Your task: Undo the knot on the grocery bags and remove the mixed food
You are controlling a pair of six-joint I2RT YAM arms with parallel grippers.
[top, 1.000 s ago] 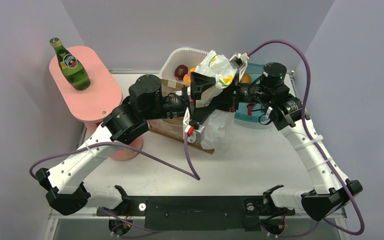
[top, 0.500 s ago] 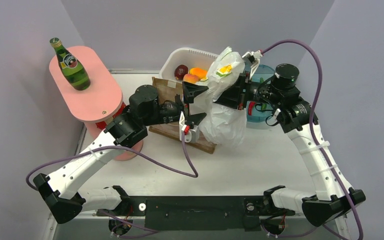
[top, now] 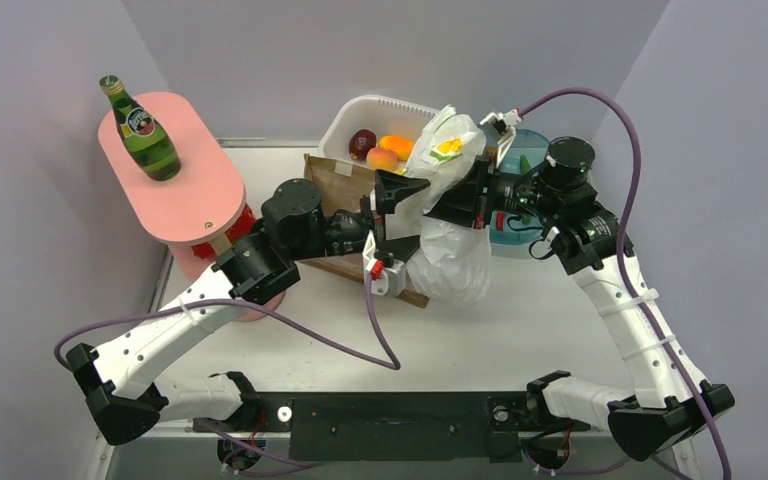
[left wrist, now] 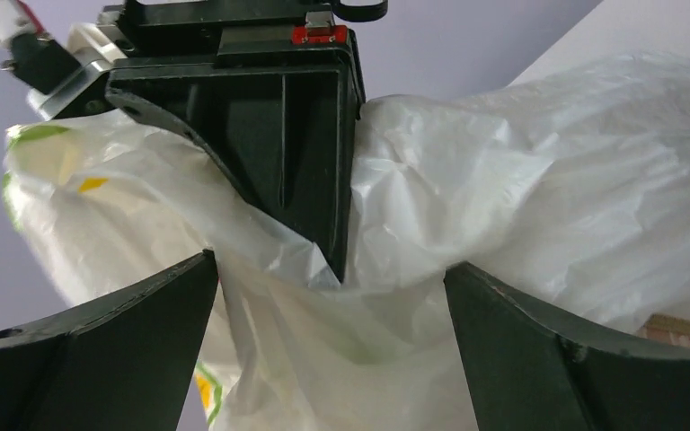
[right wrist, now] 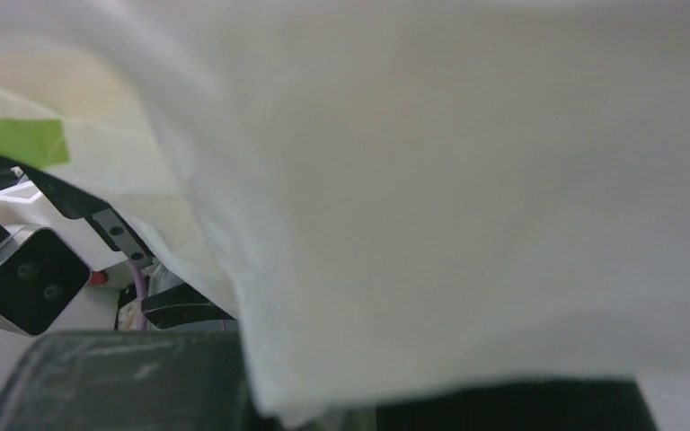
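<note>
Closer to the white bag (top: pixel 450 262) than half a second ago: left gripper (top: pixel 403 230), fingers spread wide on either side of the crumpled plastic, clasping nothing. Pinched shut on the bag's top: right gripper (top: pixel 438 208). Hangs lifted near the table's centre, over the brown cardboard box (top: pixel 335 180). At ten o'clock, green bottle (top: pixel 142 132) upright on pink stand (top: pixel 185 200).

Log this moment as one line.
left claw: open, straddling bag | right claw: shut on bag | bottle: on pink stand
</note>
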